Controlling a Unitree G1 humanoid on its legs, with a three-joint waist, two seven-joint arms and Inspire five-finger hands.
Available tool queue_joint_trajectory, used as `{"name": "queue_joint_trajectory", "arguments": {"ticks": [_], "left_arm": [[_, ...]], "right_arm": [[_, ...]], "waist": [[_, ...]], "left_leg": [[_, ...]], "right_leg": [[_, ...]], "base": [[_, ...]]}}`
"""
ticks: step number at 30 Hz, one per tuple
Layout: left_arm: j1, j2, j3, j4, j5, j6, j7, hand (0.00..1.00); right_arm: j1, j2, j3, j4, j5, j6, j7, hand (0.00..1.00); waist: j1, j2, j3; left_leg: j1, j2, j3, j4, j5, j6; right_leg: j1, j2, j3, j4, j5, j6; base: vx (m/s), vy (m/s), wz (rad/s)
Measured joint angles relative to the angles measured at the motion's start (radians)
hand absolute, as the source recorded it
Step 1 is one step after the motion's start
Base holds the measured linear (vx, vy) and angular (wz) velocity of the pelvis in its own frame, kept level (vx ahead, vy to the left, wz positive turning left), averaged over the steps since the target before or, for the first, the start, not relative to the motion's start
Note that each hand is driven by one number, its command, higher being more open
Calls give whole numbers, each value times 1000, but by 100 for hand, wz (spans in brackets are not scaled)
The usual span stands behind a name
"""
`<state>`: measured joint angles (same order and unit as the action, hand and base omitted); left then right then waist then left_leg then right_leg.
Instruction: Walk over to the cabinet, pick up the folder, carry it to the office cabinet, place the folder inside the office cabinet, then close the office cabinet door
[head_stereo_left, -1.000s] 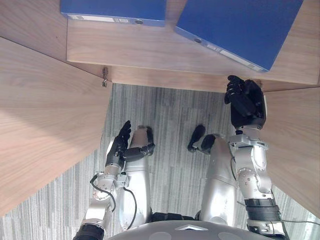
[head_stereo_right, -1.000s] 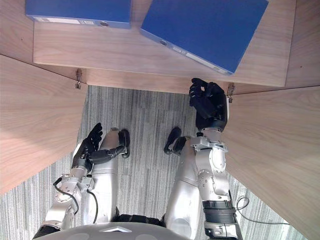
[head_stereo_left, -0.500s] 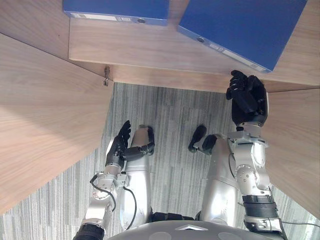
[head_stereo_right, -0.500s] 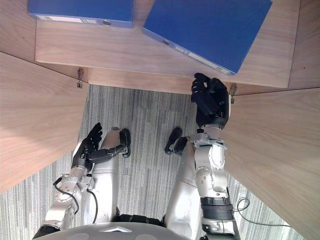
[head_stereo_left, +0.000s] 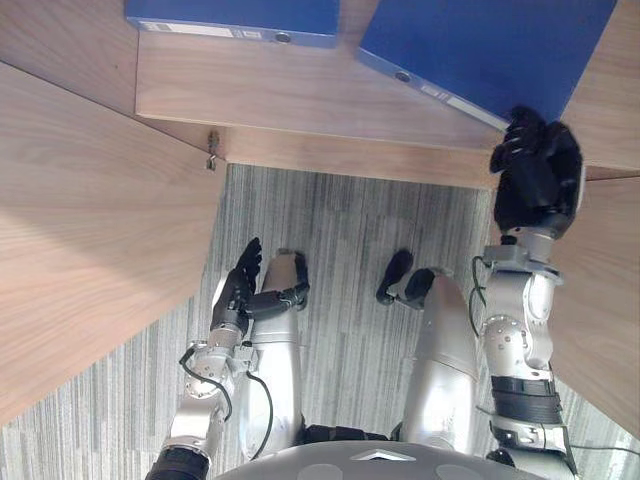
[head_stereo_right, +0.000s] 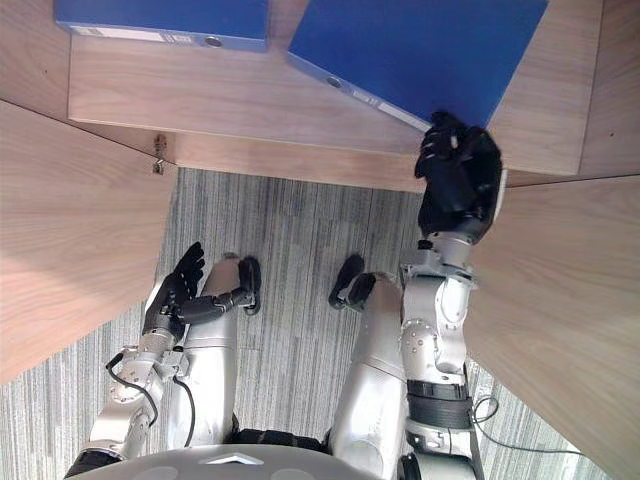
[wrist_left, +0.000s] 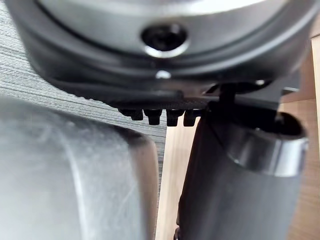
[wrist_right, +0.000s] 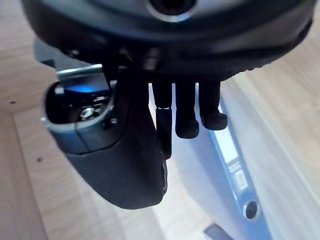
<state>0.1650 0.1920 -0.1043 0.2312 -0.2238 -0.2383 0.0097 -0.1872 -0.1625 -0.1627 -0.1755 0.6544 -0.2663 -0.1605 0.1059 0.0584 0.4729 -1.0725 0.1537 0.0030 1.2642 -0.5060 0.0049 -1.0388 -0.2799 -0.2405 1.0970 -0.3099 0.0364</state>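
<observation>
Now right robot hand (head_stereo_left: 535, 170), fingers closed, at blue folder (head_stereo_left: 480, 40) corner over wooden shelf (head_stereo_left: 300, 100); left robot hand (head_stereo_left: 238, 290) slack above grey carpet (head_stereo_left: 340, 230).

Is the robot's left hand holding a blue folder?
No, the left hand hangs low over the grey carpet, empty, far from the left blue folder and the right blue folder lying on the shelf.

Silver-grey segmented arms (head_stereo_left: 515, 340) with black ribbed forearm cuffs (head_stereo_left: 524, 400), matte black left hand (head_stereo_left: 238, 288) and right hand (head_stereo_left: 537, 172), glossy dark wrist housings (wrist_right: 165, 30).
</observation>
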Motion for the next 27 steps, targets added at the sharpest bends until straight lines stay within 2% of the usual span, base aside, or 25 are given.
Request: {"name": "queue_joint_trajectory", "arguments": {"ticks": [6, 11, 27], "left_arm": [[0, 0, -2, -5, -2, 0, -1, 100], [0, 1, -2, -5, -14, 0, -1, 100], [0, 0, -1, -42, -14, 3, 0, 100]], "right_arm": [[-49, -23, -14, 1, 2, -2, -25, 0], [-66, -35, -18, 8, 64, -2, -29, 0], [-23, -32, -10, 50, 69, -1, -21, 0]], "waist": [[2, 0, 0], [2, 0, 0], [2, 0, 0]], "left_leg": [[-2, -3, -1, 9, 0, 0], [-4, -3, -1, 10, 0, 0], [-26, -3, -4, 25, -3, -2]], "right_leg": [[-4, -6, 1, 13, -4, -1], [-8, -8, 2, 20, -7, -4], [-30, -10, 3, 37, -12, -7]], "base": [[-7, -3, 1], [-2, -1, 1], [0, 0, 0]]}}
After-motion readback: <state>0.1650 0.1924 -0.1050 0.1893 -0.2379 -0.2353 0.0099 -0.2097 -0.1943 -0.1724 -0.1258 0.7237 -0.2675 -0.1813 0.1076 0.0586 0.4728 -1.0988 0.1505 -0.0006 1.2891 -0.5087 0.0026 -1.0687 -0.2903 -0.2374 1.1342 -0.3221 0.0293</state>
